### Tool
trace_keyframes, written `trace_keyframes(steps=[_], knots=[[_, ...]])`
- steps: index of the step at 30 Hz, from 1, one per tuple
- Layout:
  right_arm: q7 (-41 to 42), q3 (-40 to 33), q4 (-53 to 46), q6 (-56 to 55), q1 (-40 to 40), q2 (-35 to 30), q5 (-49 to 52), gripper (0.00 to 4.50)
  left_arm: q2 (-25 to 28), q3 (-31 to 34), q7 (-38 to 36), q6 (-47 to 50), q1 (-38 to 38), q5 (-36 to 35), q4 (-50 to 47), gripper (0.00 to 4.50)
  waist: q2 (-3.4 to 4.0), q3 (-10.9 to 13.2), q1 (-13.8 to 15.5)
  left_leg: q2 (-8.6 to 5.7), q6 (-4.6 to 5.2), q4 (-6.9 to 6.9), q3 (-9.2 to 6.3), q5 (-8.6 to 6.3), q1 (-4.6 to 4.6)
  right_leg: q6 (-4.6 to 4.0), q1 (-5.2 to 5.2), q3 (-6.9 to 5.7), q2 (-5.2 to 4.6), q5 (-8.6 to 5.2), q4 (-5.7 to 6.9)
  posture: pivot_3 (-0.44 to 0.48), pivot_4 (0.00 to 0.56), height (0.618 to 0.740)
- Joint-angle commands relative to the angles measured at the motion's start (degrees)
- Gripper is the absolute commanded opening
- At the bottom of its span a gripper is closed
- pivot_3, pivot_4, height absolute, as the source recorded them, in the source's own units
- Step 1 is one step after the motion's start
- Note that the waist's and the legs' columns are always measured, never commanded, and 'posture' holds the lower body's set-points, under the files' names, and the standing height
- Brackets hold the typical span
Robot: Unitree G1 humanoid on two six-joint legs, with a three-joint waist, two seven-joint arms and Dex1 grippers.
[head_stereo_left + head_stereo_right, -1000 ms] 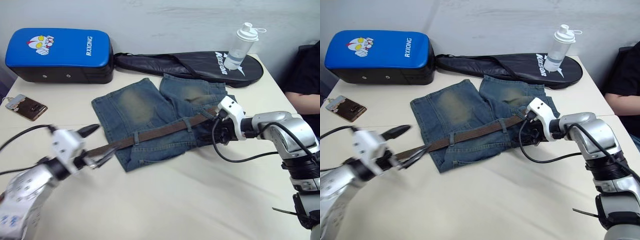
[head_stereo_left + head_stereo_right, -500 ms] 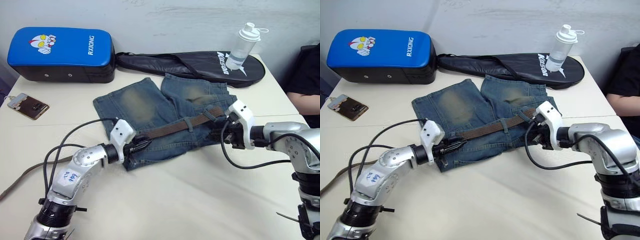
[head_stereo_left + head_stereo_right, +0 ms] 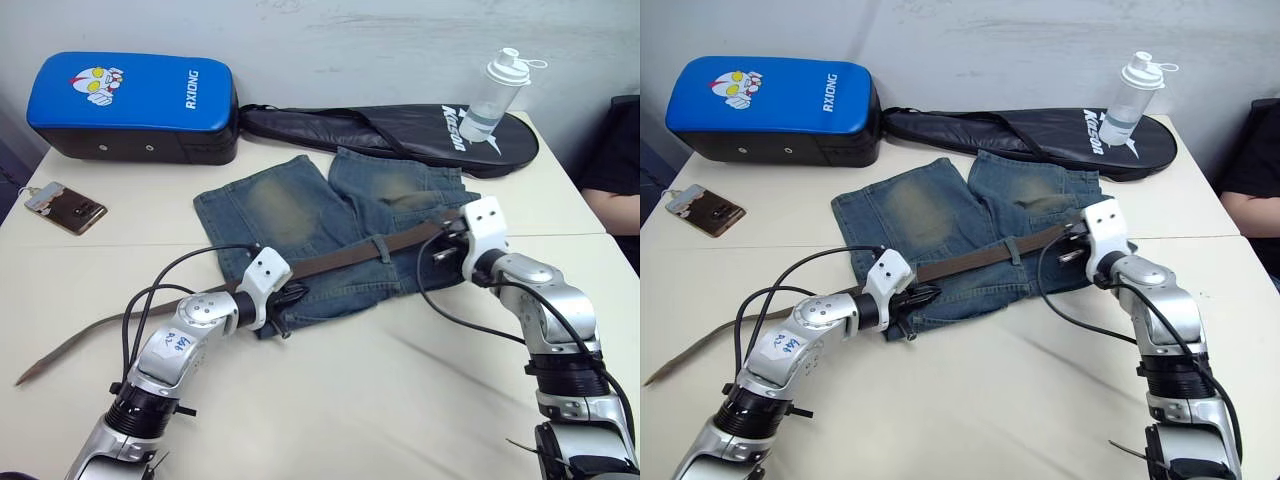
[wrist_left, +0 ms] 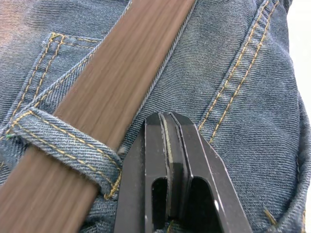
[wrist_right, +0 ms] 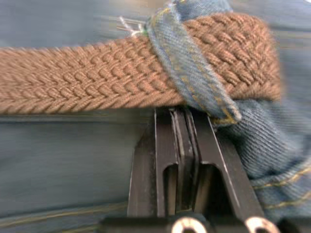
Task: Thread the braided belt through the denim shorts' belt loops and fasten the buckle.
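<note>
Now the braided belt (image 3: 340, 260) lies slantwise along the waistband of the denim shorts (image 3: 300, 215), passing under the belt loops (image 4: 68, 150); its free tail trails off the shorts to the robot's left across the table (image 3: 400, 400); the buckle cannot be made out; the left gripper (image 4: 167, 121) rests on the denim just beside the strap, fingers pressed together with nothing between them; the right gripper (image 5: 181, 112) is closed on the belt's lower edge at another loop, pulling it along; behind the shorts lie a black racket bag (image 3: 400, 125), a blue pad (image 3: 130, 95) and a bottle, and to the left of the shorts a phone (image 3: 65, 208).
</note>
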Motion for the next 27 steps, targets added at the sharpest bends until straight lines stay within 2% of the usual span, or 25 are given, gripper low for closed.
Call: trace_keyframes(steps=[1, 5, 9, 13, 16, 21, 27], knots=[[-3.3, -1.5, 5.1, -3.1, 0.0, -0.9, -3.5, 0.0, -0.5, 0.5, 0.2, -0.5, 1.4, 1.3, -0.7, 0.03, 0.0, 0.0, 0.0, 0.0, 0.0, 0.0, 0.01, 0.01, 0.01, 0.0, 0.0, 0.01, 0.0, 0.0, 0.01, 0.0, 0.15, 0.74], [-0.6, -1.1, 3.7, -0.7, 0.2, -0.4, -1.2, 0.0, -1.1, 0.4, 0.3, -0.5, 2.4, 1.8, -1.1, 0.03, 0.0, 0.0, 0.3, 0.02, 0.01, 0.05, -0.01, 0.02, 0.06, 0.0, 0.07, 0.02, 0.01, 0.0, 0.03, 0.0, 0.15, 0.74], [7.7, -2.5, -1.0, 2.0, 0.6, -3.5, 4.4, 0.0, -1.2, 0.5, 0.4, -1.0, 3.3, 2.3, -1.1, 0.03, -0.01, 0.0, 0.5, 0.03, 0.03, 0.11, -0.02, 0.01, 0.09, 0.02, 0.13, 0.03, 0.0, 0.01, 0.04, 0.0, 0.15, 0.74], [25.9, -3.2, -7.5, 7.4, 4.2, -18.2, 11.3, 0.0, -1.3, 0.9, 0.4, -1.1, 4.0, 2.7, -1.5, 0.03, 0.15, 0.0, 1.0, 0.03, 0.12, 0.12, -0.03, -0.04, 0.04, 0.02, 0.09, 0.03, 0.0, 0.01, 0.02, 0.0, 0.15, 0.74], [29.6, -4.8, -6.3, 7.3, 2.3, -22.6, 13.7, 0.0, -1.5, 1.2, 0.4, -1.1, 4.4, 2.9, -2.0, 0.03, 0.09, 0.0, 0.7, 0.01, 0.43, 0.17, -0.05, -0.22, 0.03, 0.05, 0.16, -0.01, -0.03, 0.03, -0.06, 0.0, 0.15, 0.74], [25.3, -1.7, -0.1, 2.1, -5.1, -15.3, 10.6, 0.0, -2.1, 1.5, 0.1, -1.5, 4.5, 3.2, -2.3, 0.03, 0.06, 0.0, -0.1, 0.1, 0.45, 0.19, 0.0, -0.27, 0.27, 0.04, 0.26, 0.05, 0.03, 0.05, 0.03, 0.0, 0.15, 0.74], [19.9, 7.2, 16.0, -5.0, -11.0, -8.6, 0.5, 0.0, -1.9, 3.2, 0.0, -1.1, 5.1, 3.1, -3.5, 0.03, 0.06, 0.0, 0.7, 0.05, 0.14, 0.17, 0.0, -0.09, 0.08, 0.04, 0.13, 0.02, 0.01, 0.04, -0.01, 0.0, 0.15, 0.74]])
